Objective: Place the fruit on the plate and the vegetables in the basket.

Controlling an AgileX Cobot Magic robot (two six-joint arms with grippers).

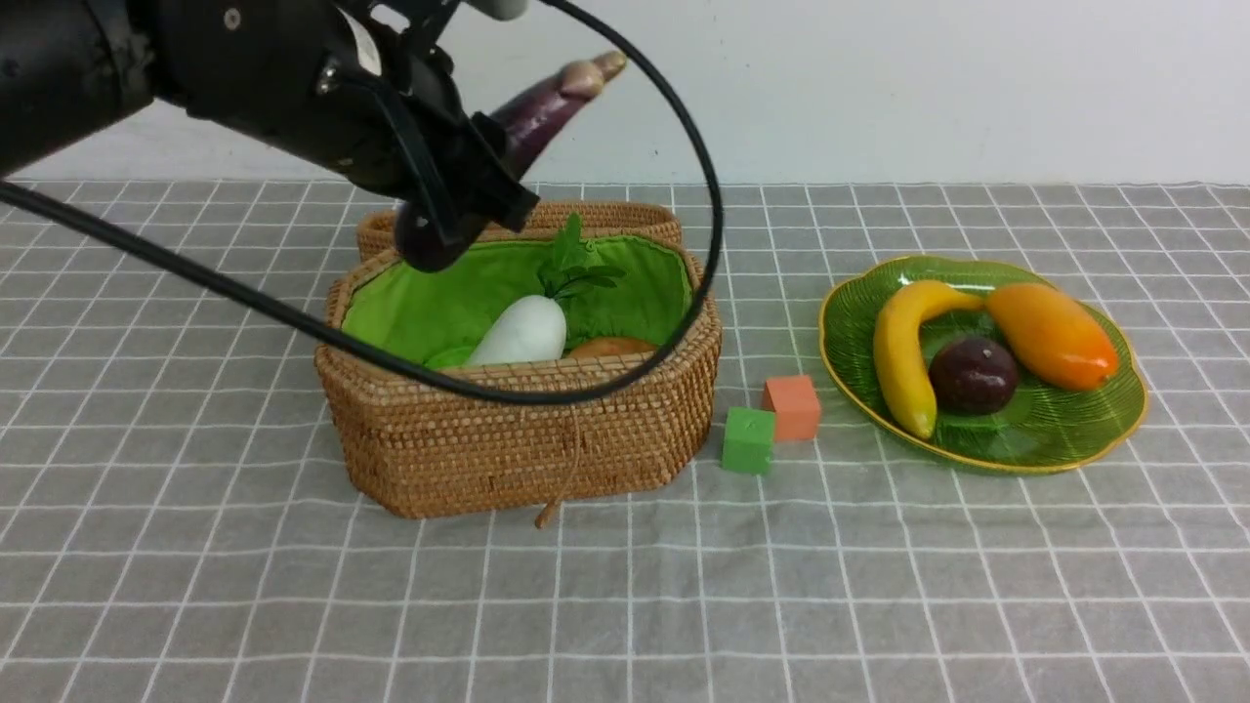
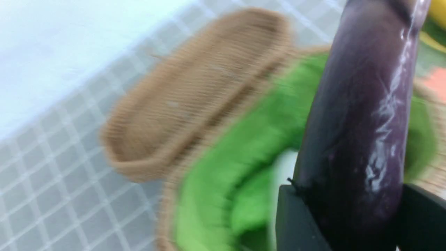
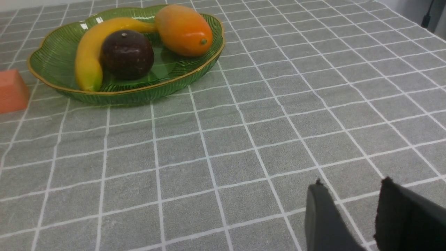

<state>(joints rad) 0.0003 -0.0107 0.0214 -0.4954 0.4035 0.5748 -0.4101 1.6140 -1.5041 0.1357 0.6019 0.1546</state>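
Nearest in the front view is the bare grey checked tabletop [image 1: 879,586]. Farther in stands the basket [image 1: 518,430], with a thin cord hanging at its front wall. A black cable [image 1: 244,293] crosses in front of its opening and hides part of the inside. Inside, on the green lining, lies the white radish [image 1: 518,332] with its green leaves toward the back; beside it only a small tan-orange top of another piece shows, too hidden to name, and a bit of lighter green shows on the radish's other side. Just to the right of the basket a green cube [image 1: 749,439] and an orange cube [image 1: 792,406] stand close together. Farther right, the plate [image 1: 1084,434] carries the banana [image 1: 898,356], the round purple fruit [image 1: 973,375] and the mango [image 1: 1053,335], all touching or nearly so.

Above the back left of the basket, the left tool [image 1: 459,210] is closed on the eggplant [image 1: 542,107], which is tilted with its lower end over the lining. Behind the basket lies the lid [image 1: 605,217], mostly hidden.

The left wrist view is blurred, but it shows the eggplant clamped between two black fingers [image 2: 296,219]. The right tool [image 3: 352,216] appears only in its own wrist view, low over bare cloth, narrowly apart and holding nothing, well apart from the plate.
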